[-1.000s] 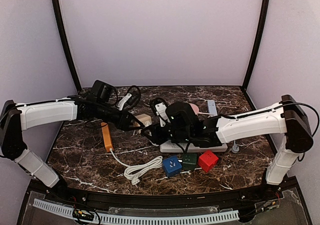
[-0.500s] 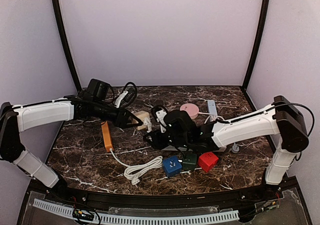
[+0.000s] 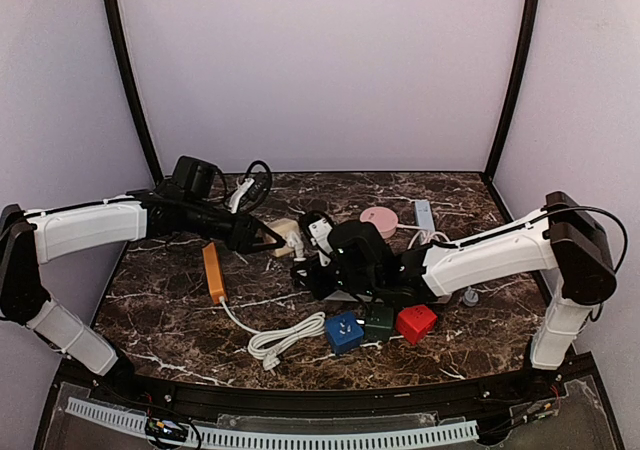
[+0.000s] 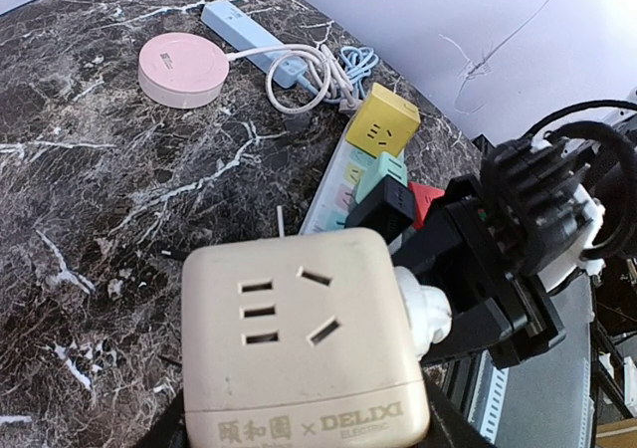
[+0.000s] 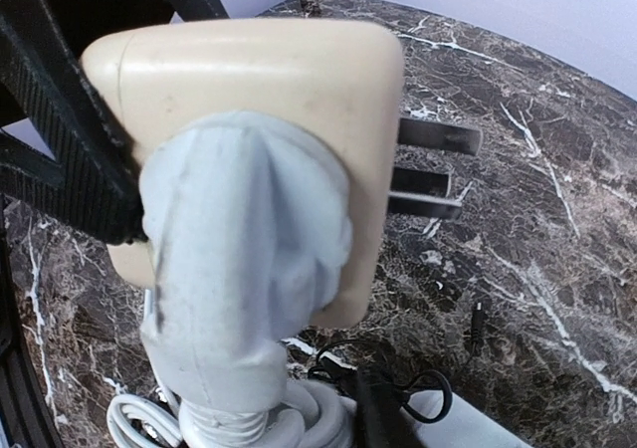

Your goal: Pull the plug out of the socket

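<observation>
One marbled tabletop carries everything. I have two arms, my left arm and right arm. There is one white strip, one orange bar and one pink disc. There are cubes: blue, green, red, yellow, mint-green. One beige socket has one white plug seated in its side. Both arms stretch inward and meet mid-tabletop. My left jaws are clamped on the socket, holding it above the tabletop. My right jaws straddle the plug, but I cannot tell whether they pinch it.
</observation>
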You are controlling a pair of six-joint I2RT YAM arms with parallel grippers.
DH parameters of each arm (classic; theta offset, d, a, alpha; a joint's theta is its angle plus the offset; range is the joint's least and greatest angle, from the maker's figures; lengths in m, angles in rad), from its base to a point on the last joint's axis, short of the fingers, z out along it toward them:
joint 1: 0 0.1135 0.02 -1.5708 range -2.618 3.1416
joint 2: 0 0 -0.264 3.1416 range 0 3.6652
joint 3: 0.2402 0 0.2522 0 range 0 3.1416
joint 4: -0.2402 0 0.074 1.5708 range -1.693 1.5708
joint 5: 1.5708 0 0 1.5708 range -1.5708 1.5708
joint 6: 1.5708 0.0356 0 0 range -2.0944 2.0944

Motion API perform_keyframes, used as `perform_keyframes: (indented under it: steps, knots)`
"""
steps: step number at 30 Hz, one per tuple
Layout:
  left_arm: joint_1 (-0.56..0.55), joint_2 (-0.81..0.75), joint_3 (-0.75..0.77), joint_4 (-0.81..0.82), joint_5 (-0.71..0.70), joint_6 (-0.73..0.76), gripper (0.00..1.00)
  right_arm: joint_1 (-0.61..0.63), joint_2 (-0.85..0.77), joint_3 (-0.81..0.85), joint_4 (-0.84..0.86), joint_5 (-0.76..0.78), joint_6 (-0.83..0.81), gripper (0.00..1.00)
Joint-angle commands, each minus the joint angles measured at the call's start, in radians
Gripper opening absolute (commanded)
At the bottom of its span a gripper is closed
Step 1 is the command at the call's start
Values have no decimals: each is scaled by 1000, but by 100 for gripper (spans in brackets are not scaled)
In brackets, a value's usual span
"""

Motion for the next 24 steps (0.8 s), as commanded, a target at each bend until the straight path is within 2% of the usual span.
perform_keyframes:
  steps: [1, 3, 12, 24]
  knots:
    - [4, -34, 13, 26, 54, 5, 1, 11, 11, 33, 86, 3, -29, 9]
    - [4, -33, 18, -3, 21, 26, 1, 14, -2, 26, 91, 9, -32, 0]
    - [2, -36, 57, -182, -393, 180, 1, 28, -101, -30, 108, 51, -51, 0]
    - [1, -20, 79, -250, -642, 270, 1, 37, -193, -73, 185, 70, -72, 0]
